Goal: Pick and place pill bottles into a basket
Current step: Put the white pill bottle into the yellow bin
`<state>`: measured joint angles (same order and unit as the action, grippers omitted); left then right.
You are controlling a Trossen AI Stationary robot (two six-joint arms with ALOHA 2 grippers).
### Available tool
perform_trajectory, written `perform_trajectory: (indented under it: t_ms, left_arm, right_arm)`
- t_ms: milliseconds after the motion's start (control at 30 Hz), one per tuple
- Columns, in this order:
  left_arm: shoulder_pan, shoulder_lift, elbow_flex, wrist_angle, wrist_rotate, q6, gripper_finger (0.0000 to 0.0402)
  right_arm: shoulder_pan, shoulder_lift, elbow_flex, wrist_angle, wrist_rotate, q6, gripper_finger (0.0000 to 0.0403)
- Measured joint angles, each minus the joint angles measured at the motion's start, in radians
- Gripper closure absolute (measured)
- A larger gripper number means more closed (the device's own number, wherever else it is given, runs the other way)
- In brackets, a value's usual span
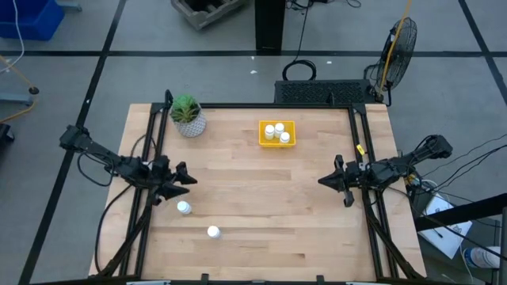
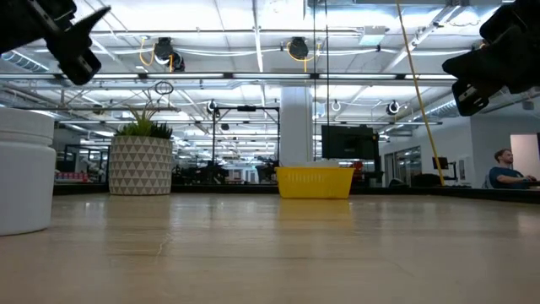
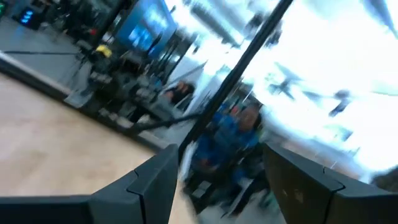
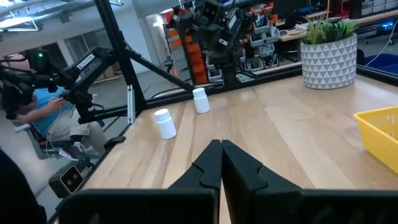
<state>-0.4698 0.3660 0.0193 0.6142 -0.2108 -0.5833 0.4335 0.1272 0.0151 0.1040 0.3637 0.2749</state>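
Observation:
Three white pill bottles (image 1: pixel 277 132) stand in the yellow tray (image 1: pixel 290 125) at the table's far middle. Two more stand on the wood near the left front, one (image 1: pixel 184 208) just nearer the front edge than my left gripper, the other (image 1: pixel 213 232) closer to the front. Both show in the right wrist view (image 4: pixel 165 122) (image 4: pixel 200 99). One bottle looms at the left of the low view (image 2: pixel 21 169). My left gripper (image 1: pixel 185 177) is open and empty above the table; its spread fingers show in the left wrist view (image 3: pixel 217 186). My right gripper (image 1: pixel 325 181) is shut and empty at the right (image 4: pixel 221 163).
A white patterned pot with a green plant (image 1: pixel 188 117) stands at the far left corner. Dark frame rails (image 1: pixel 154 134) run along the table's left and right sides. A seated person (image 4: pixel 37 93) shows beyond the table. Bare wood lies between the two grippers.

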Motion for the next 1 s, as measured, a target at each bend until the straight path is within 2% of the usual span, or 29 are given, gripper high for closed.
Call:
perform_trajectory:
  t_ms: [133,233,300,533,633,767,900,1000]
  left_arm:
    - [0.0,0.0,0.0,0.103,0.008,-0.168,0.016]
    - [0.0,0.0,0.0,0.14,-0.002,-0.206,0.016]
    - [0.0,0.0,0.0,0.145,-0.004,-0.214,0.016]
    - [-0.001,0.0,0.0,0.091,0.056,-0.391,0.016]
    - [-0.011,0.0,0.025,-0.019,0.081,-0.427,0.016]
    - [-0.03,0.02,0.119,-0.255,0.081,-0.412,0.016]
    - [-0.042,0.082,0.253,-0.522,0.08,-0.377,0.016]
    - [-0.044,0.155,0.335,-0.654,0.08,-0.335,0.016]
  right_arm:
    - [0.0,0.0,0.0,0.0,0.0,0.0,0.0403]
    - [0.0,0.0,0.0,0.0,0.0,0.0,0.0403]
    - [0.0,0.0,0.0,0.0,0.0,0.0,0.0403]
    - [0.0,0.0,0.0,0.0,0.0,0.0,0.0403]
    - [0.0,0.0,0.0,0.0,0.0,0.0,0.0403]
    - [0.0,0.0,0.0,0.0,0.0,0.0,0.0403]
    - [0.0,0.0,0.0,-0.001,0.0,0.0,0.0403]
    - [0.0,0.0,0.0,-0.001,0.0,0.0,0.0403]
